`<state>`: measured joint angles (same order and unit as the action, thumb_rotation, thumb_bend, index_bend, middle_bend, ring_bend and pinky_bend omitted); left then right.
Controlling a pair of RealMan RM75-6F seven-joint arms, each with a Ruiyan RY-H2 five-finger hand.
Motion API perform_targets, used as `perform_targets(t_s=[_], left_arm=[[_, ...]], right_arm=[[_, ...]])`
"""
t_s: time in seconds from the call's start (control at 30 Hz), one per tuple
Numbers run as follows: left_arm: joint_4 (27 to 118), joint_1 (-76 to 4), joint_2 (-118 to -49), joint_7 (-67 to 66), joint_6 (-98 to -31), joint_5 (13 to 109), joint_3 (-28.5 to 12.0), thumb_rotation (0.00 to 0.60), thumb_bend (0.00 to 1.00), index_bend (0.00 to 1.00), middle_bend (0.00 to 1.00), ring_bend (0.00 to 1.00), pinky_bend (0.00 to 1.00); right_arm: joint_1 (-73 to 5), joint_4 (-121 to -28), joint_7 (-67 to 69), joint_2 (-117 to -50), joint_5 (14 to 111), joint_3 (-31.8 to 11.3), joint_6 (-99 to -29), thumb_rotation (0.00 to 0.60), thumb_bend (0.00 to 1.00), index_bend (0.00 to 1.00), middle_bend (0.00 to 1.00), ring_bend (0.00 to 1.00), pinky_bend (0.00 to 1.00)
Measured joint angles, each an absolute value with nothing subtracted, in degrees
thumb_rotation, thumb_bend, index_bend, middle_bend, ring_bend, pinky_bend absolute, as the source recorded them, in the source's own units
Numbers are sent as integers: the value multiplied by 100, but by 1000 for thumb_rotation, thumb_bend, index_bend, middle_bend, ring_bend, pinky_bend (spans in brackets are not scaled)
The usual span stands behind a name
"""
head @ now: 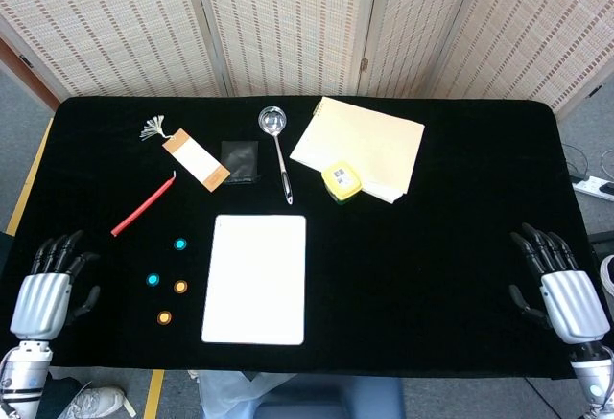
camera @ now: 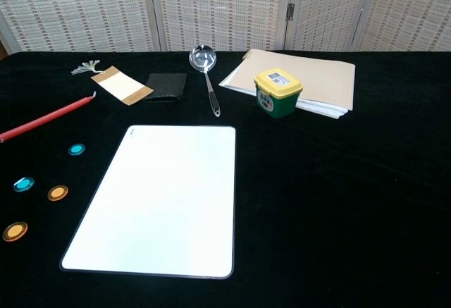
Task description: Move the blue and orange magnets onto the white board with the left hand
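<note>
One flat white rectangular board (head: 255,279) lies near the front middle of the black-covered table (head: 432,275), bare of magnets. Four small round magnets sit on the cloth just to its left, none touching it: two blue ones, the upper blue magnet (head: 180,244) and the lower blue magnet (head: 152,280), and two orange ones, the upper orange magnet (head: 180,287) and the lower orange magnet (head: 164,318). The left hand (head: 48,291) is at the table's front left corner, well apart from the magnets, fingers spread and holding nothing. The right hand (head: 561,290) is at the front right edge, fingers likewise apart and empty. Further back lie one red pencil-like stick (head: 144,205), one brown-and-white paper tag with a tassel (head: 195,160), one black square pad (head: 240,161), one metal ladle (head: 279,151), one tan notepad (head: 365,143), and one small green tub with a yellow lid (head: 341,181) at the notepad's near edge.
</note>
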<state>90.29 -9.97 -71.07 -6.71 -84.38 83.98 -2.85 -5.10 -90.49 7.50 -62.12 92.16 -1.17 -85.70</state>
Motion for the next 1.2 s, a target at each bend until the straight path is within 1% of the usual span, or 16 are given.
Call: perform_targets(t_s=[0.27, 0.5, 0.63, 0.8, 1.0, 1.2], left_arm=[[8797, -1533, -7305, -672, -7844, 8532, -462, 600, 406, 388, 100, 0, 0], [8067, -2411, -7818, -578, -6662, 8473, -654, 600, 403, 382, 100, 0, 0], [7625, -2797, -8151, -556, -6137, 8344, -726, 600, 377, 374, 100, 0, 0], [7227, -3137, -8483, -594, -5613, 8034, -812, 600, 372, 383, 100, 0, 0], [6821, -3415, -8794, -798, -5180, 7627, -879, 600, 377, 408, 100, 0, 0], [6528, -3496, -8922, -920, -4970, 7297, -886, 600, 382, 422, 100, 0, 0]], right_arm=[[-544, -9077, 750, -6187, 9184, -136, -8520, 600, 462, 0, 0, 0, 0], [-534, -9051, 810, -6161, 9151, -146, -8545, 600, 462, 0, 0, 0, 0], [-517, -9041, 828, -6140, 9115, -151, -8553, 600, 462, 0, 0, 0, 0], [-505, -9041, 839, -6128, 9094, -156, -8562, 600, 462, 0, 0, 0, 0], [-495, -9017, 860, -6132, 9059, -154, -8546, 600, 462, 0, 0, 0, 0], [-484, -8998, 883, -6135, 9036, -154, -8542, 600, 462, 0, 0, 0, 0]])
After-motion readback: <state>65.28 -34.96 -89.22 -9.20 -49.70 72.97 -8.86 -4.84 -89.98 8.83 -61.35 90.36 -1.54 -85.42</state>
